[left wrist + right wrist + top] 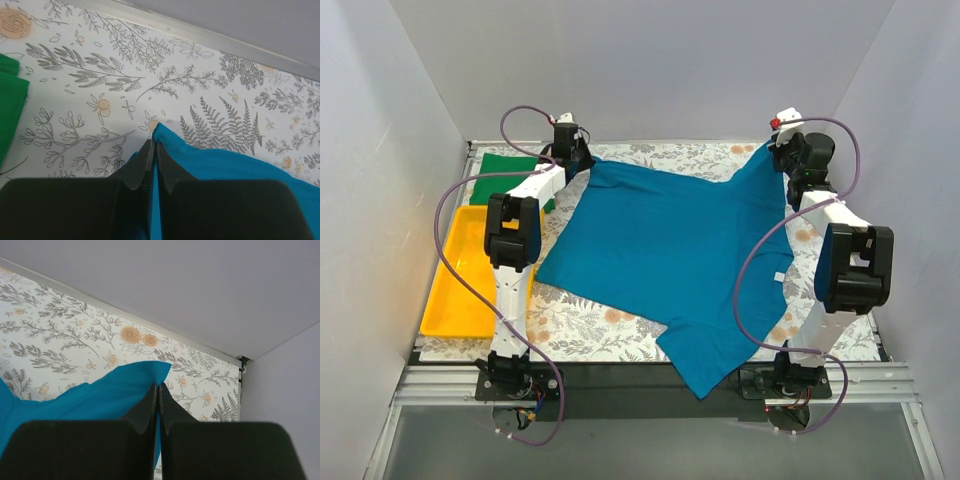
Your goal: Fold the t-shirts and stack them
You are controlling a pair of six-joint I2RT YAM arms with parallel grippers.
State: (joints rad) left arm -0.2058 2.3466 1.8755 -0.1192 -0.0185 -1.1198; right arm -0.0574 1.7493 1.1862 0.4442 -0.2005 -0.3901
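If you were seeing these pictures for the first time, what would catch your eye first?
The teal-blue t-shirt sprawls across the floral table, its two far corners pinched in the shut left claw and right claw. Next comes the yellow tray at the left edge, with the green t-shirt lying beyond it.

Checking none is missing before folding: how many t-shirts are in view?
2. The teal-blue cotton t-shirt lies spread across the middle; the bright green t-shirt sits far left, beyond the yellow plastic tray. Another could hide beneath.

Bright, diffuse light casts faint soft shadows; overhead view sharp, wrist views slightly soft close up.
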